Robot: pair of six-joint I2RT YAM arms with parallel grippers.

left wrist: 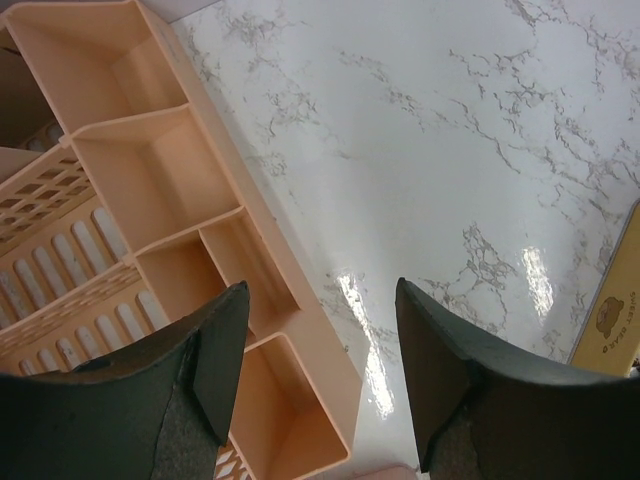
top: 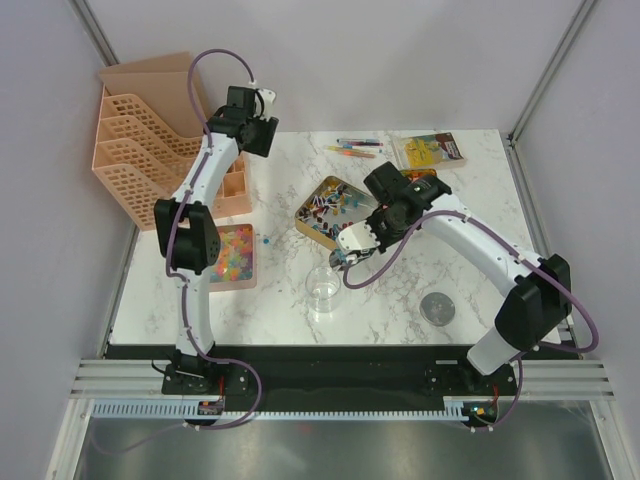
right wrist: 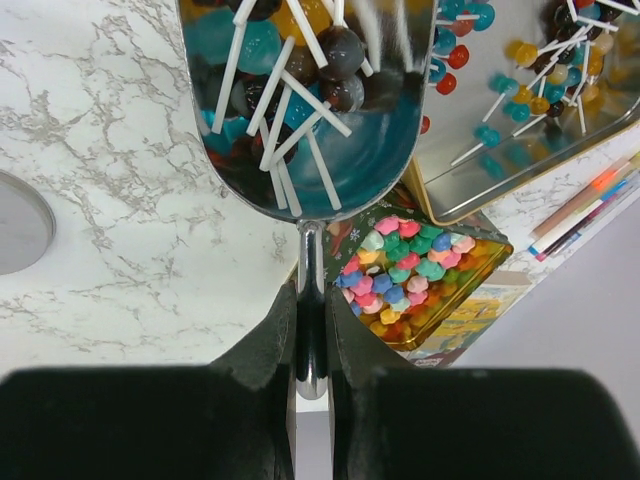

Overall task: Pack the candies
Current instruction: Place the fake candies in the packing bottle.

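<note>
R gripper [right wrist: 311,322] clamped on scoop [right wrist: 372,150] handle, candies [right wrist: 340,50] aboard. Clear cup [top: 322,290] just near-left of scoop; R arm nearer. L gripper [left wrist: 320,372] wide apart, empty.

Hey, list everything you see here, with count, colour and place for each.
organiser: one, peach, back left
tray: one, pink, left
bead sweets: many, multicoloured, in tray
metal tin: one, centre
lollipops: many, mixed, metal tin and scoop
scoop: one, metal, held
gold tin: one, pastel sweets, back right
yellow box: one, back right
pens: several, coloured, back
cup: one, clear, front
lid: one, round, front right
left gripper: open, by organiser
right gripper: shut on scoop
</note>
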